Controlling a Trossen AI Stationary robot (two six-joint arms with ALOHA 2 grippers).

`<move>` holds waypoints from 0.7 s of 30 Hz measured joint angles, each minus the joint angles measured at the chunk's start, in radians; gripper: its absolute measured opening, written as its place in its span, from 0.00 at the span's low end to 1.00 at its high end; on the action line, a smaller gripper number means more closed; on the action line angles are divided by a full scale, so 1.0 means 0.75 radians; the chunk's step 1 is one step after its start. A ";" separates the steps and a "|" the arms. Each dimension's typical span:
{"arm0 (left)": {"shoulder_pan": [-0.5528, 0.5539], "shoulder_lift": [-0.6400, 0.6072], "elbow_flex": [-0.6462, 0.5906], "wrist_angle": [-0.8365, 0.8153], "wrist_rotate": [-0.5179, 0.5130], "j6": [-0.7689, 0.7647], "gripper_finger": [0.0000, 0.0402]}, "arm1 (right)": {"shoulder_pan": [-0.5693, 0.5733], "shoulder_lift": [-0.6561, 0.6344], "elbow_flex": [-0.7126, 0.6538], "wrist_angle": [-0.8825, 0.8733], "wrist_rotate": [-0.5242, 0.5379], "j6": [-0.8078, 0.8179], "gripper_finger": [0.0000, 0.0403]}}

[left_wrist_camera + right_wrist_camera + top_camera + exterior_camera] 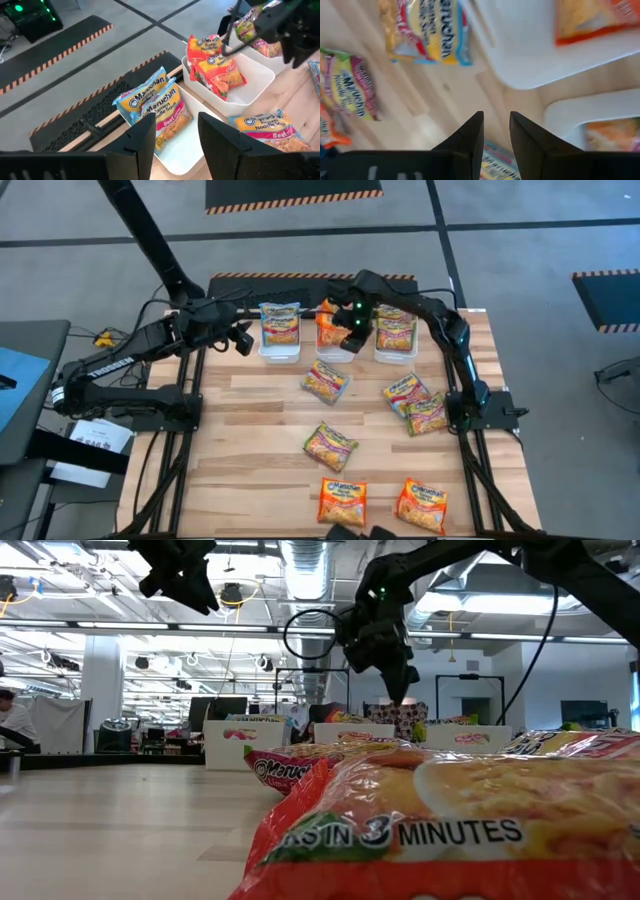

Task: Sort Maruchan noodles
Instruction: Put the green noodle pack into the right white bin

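Maruchan noodle packets lie loose on the wooden table: a pale yellow-blue one [325, 382], two green-yellow ones [405, 392] [427, 415], another [330, 445], and two orange ones [342, 500] [420, 505] near the front edge. Three white trays stand along the far edge. The left tray [280, 352] holds pale yellow-blue packets [155, 105], the middle tray [250, 87] orange ones [217, 67], and the right tray [395, 356] green-yellow ones. My right gripper [496, 132] hangs open and empty, pointing down above the middle tray's near edge [352, 340]. My left gripper [176, 125] waits open and empty, raised left of the left tray [240, 338].
The trays' walls stand just below my right gripper. A bare strip of wood runs down the table's left half [240, 440]. A dark rail runs along the far edge behind the trays. In the low view an orange packet [440, 830] fills the foreground.
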 joint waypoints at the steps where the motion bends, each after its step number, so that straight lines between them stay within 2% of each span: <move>1: 0.000 0.000 0.000 0.000 0.000 0.000 0.34 | 0.012 -0.001 0.000 -0.017 0.000 0.018 0.29; 4: 0.000 0.000 0.000 -0.022 0.008 0.000 0.34 | 0.063 -0.027 -0.001 -0.021 -0.002 0.086 0.29; 9: 0.000 -0.001 0.000 -0.065 0.106 0.026 0.34 | 0.161 -0.129 0.000 -0.022 -0.004 0.154 0.29; 18: 0.000 -0.001 0.000 -0.047 0.294 0.079 0.34 | 0.272 -0.360 -0.001 -0.004 0.104 0.405 0.29; 21: 0.000 -0.001 0.000 -0.047 0.360 0.074 0.34 | 0.314 -0.458 -0.001 0.004 0.202 0.514 0.29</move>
